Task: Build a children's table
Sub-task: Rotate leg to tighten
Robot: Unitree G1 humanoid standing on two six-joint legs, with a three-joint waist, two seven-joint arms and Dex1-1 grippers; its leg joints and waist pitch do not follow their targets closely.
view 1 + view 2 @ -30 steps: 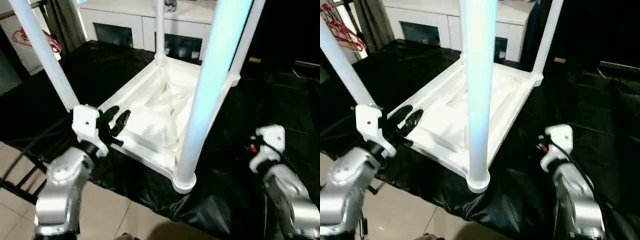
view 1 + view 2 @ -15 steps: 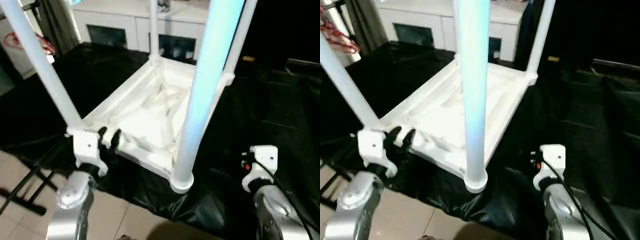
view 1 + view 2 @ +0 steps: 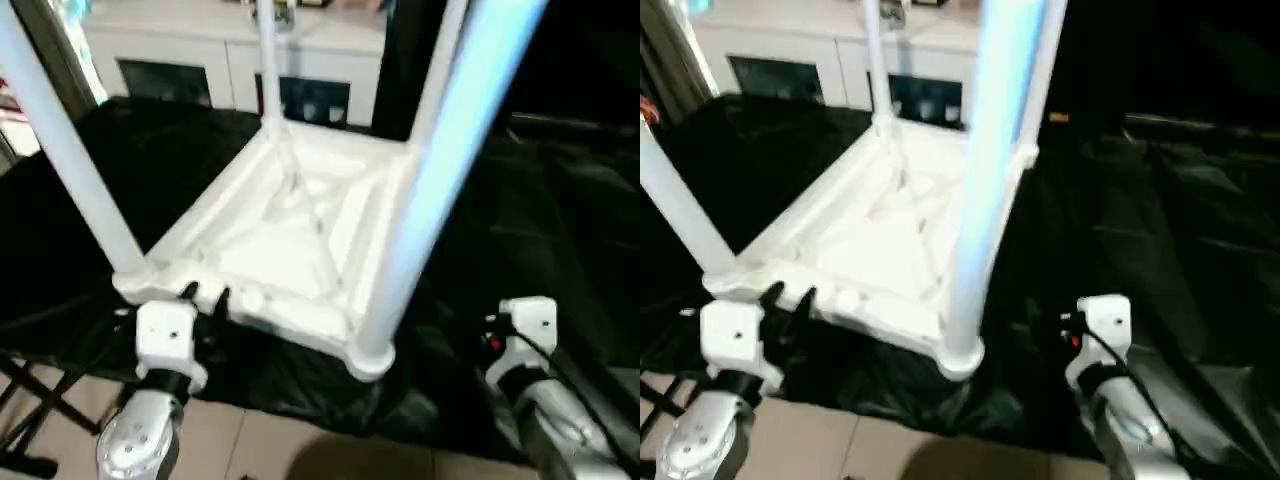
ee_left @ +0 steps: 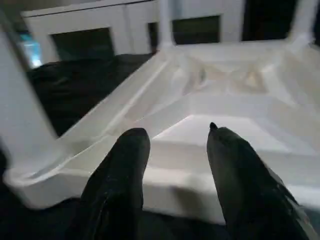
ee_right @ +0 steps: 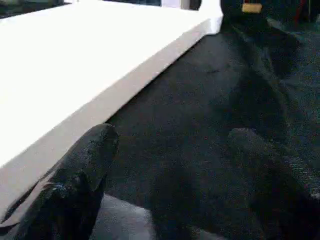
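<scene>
Left gripper (image 3: 205,296): fingers (image 4: 122,165) spread apart, holding nothing, just before the near rim of the table.
Right gripper (image 5: 170,165): fingers (image 5: 87,160) spread wide, holding nothing, over the black cloth (image 3: 1120,200), beside the table's long edge.
Table (image 3: 290,230): upside down on the cloth, ribbed underside facing up, near corner at the cloth's near edge.
Legs (image 3: 435,170): four, standing up from the corner sockets.
Cabinet (image 3: 180,50): white, with dark doors, behind the table.
</scene>
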